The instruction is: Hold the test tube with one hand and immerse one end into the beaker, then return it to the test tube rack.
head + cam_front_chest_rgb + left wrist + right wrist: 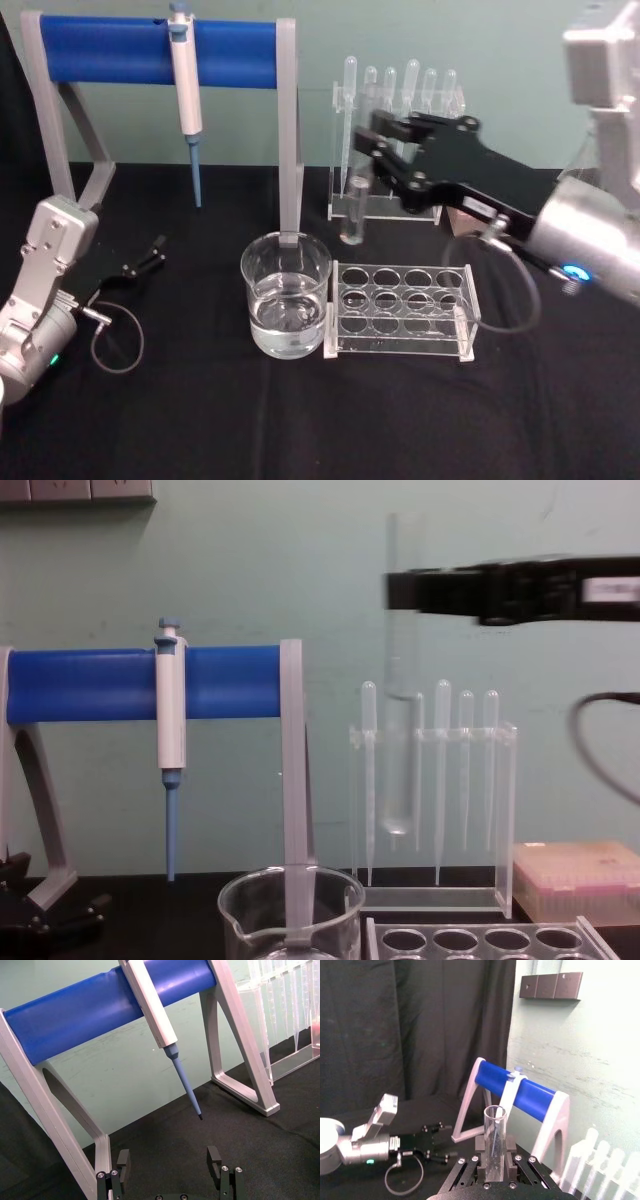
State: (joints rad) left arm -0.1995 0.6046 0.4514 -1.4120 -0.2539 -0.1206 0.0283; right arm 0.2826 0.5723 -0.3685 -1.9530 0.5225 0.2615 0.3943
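The test tube (399, 740) hangs upright in the air, my right gripper (397, 588) shut on its upper part. Its rounded bottom is well above table level, to the right of the beaker (290, 912) and in front of the dropper stand. In the head view the test tube (354, 215) sits behind the beaker (285, 296), which holds clear liquid, with the right gripper (366, 140) reaching in from the right. The right wrist view has the tube (495, 1135) clamped between the black fingers (479, 1147). My left gripper (169, 1160) rests open at the table's left (150, 255).
A clear rack with round holes (400, 310) lies right of the beaker. A stand of plastic droppers (400, 110) is behind the tube. A white-and-blue pipette (187, 100) hangs on a blue-barred grey frame (150, 55). A pink-topped box (575, 880) sits at the right.
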